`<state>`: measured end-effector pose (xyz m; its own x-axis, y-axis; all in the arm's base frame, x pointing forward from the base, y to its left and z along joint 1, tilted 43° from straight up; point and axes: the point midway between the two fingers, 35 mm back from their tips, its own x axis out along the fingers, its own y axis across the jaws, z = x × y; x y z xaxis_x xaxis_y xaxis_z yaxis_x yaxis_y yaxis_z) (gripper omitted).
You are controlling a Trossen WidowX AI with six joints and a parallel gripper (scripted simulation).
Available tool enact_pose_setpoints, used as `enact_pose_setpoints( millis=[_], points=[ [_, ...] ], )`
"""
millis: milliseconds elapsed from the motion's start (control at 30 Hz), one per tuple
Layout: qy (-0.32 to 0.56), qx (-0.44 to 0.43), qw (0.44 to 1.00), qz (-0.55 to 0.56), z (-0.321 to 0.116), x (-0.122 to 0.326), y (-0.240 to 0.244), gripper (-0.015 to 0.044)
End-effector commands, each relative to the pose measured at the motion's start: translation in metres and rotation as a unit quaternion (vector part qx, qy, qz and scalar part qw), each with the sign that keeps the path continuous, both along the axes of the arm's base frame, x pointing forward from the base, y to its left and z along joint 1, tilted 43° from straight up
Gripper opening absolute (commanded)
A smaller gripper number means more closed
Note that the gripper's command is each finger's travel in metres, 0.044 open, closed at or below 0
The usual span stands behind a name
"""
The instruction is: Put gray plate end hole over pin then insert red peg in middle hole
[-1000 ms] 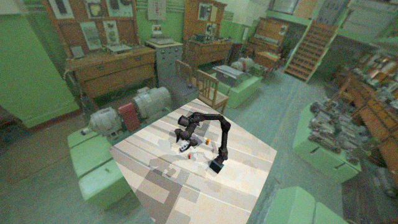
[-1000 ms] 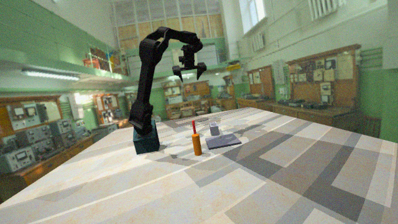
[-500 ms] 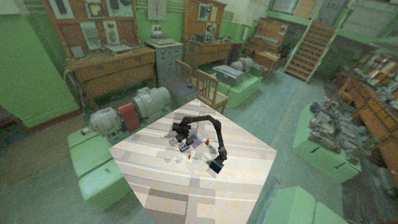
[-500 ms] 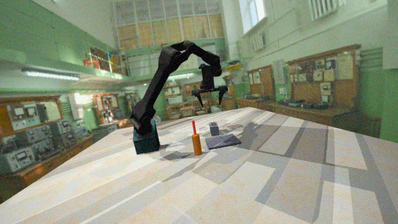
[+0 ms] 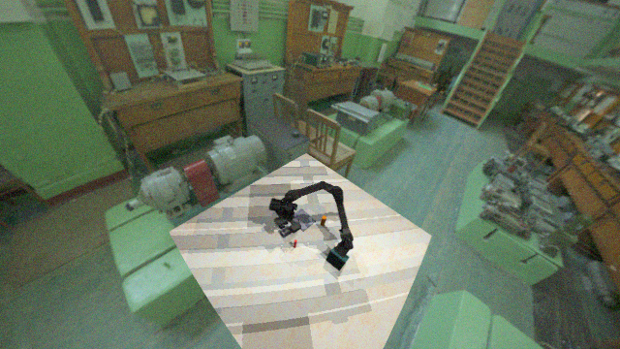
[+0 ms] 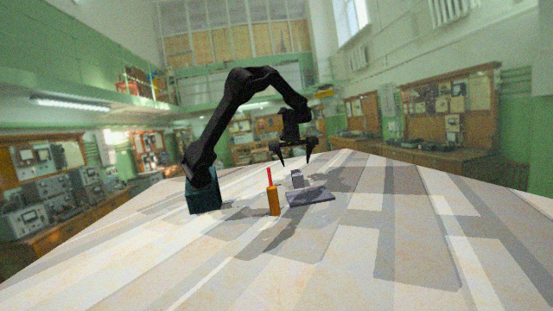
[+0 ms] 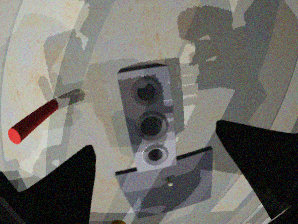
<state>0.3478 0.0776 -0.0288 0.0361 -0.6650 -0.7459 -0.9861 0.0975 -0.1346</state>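
Note:
The gray plate has three holes in a row and lies under my gripper. The gripper is open and empty above it, with one finger to each side. The flat gray base lies beside the plate. In the wrist view the plate's near end overlaps the base's edge; I cannot tell whether they touch. A small pale spot, perhaps the pin, shows on the base. The red peg stands upright, off to the left in the wrist view.
An orange cylinder stands near the base, in front of the red peg in the exterior view. Its edge just shows at the bottom of the wrist view. The arm's dark teal mount stands on the table.

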Motion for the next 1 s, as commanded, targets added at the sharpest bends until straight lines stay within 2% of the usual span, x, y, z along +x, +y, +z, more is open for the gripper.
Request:
enact_pose_setpoints(
  millis=[0,967],
  points=[
    [-0.002,-0.002,1.0,0.004,-0.007,-0.001,-0.01,0.044],
    [-0.003,-0.003,1.0,0.003,-0.038,0.001,-0.037,0.044]
  ],
)
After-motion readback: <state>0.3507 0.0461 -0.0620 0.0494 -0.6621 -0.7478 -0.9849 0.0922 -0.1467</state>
